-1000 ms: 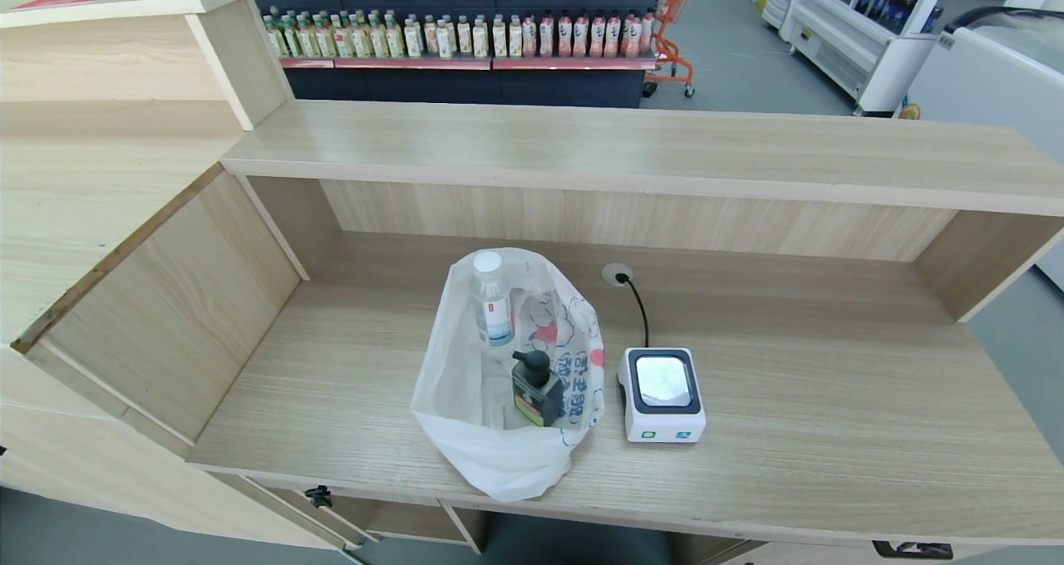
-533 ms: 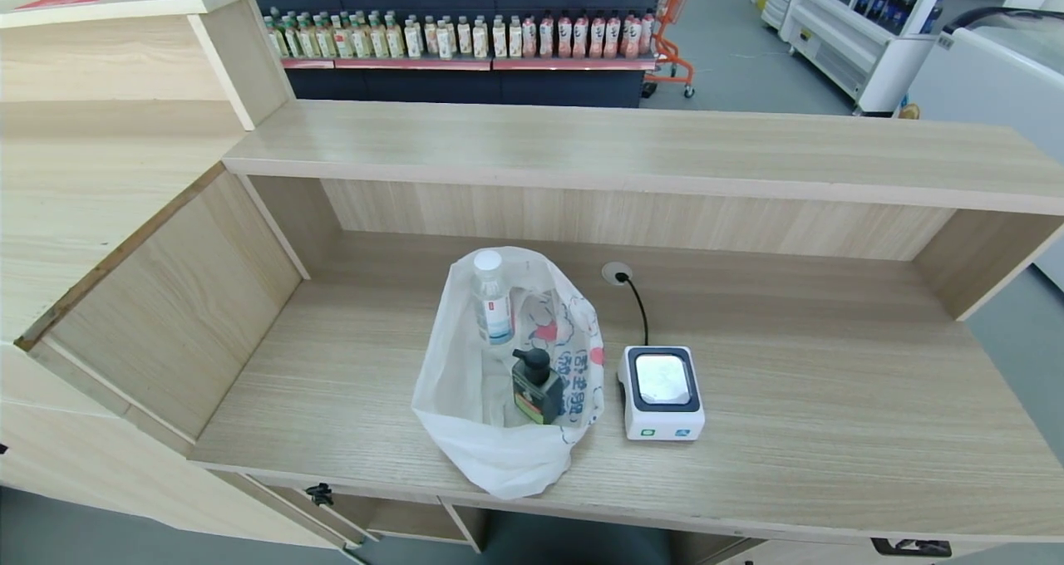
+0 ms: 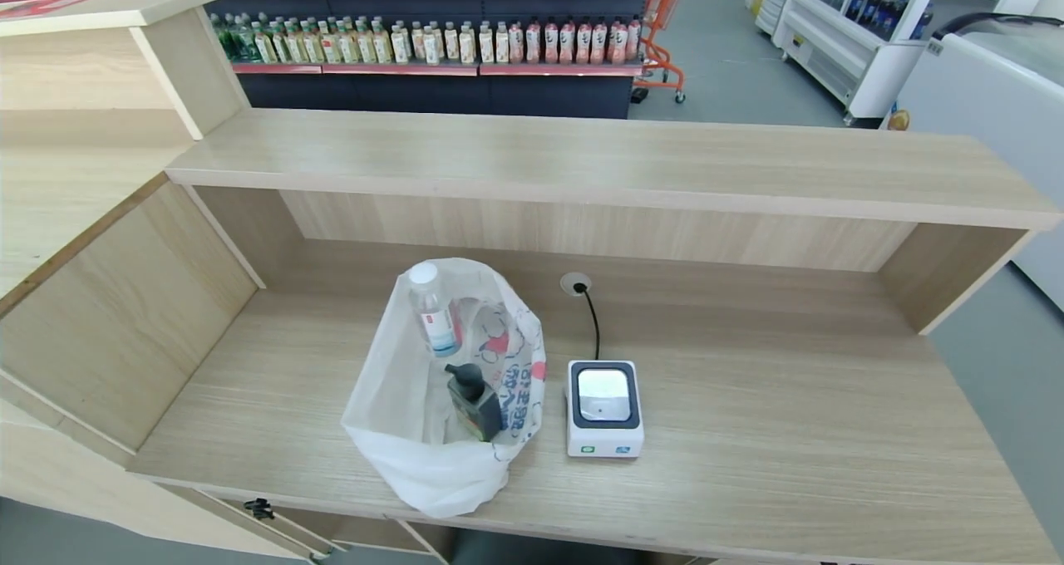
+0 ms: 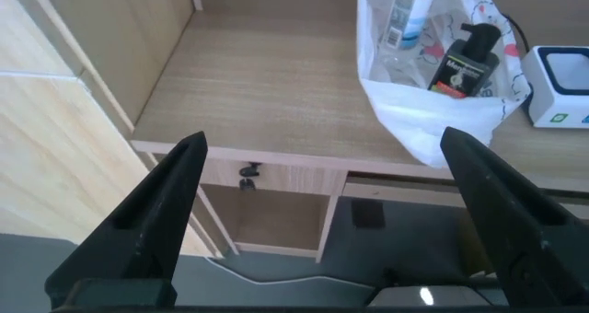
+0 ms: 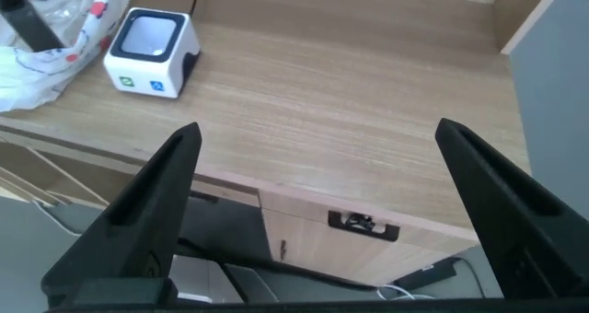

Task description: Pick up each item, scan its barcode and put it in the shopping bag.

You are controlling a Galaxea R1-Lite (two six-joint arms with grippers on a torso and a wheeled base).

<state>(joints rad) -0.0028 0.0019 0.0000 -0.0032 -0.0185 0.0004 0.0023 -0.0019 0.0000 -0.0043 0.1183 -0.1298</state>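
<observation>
White shopping bag (image 3: 416, 474), apparently black bottle (image 3: 475, 395)

Shop, checkout area. Light wood-grain cashier counter (image 3: 748, 432) with raised front ledge. White square desktop barcode scanner (image 3: 604, 407) on it, beside white printed plastic shopping bag (image 3: 391, 440). Beyond: dark blue shelving with red edge strips (image 3: 540, 70), rows of bottled drinks (image 3: 432, 43), white glass-door display fridge (image 3: 864, 25), orange metal trolley (image 3: 665, 50).

On inspection, the left gripper (image 4: 324, 138) carries two matte black fingers (image 4: 138, 230), flat-faced and wedge-shaped, broad at the base and narrowing to blunt, squared tips. The right gripper (image 5: 317, 127) has fingers (image 5: 502, 202) of the same black finish and tapering form, with straight edges and plain surfaces.
</observation>
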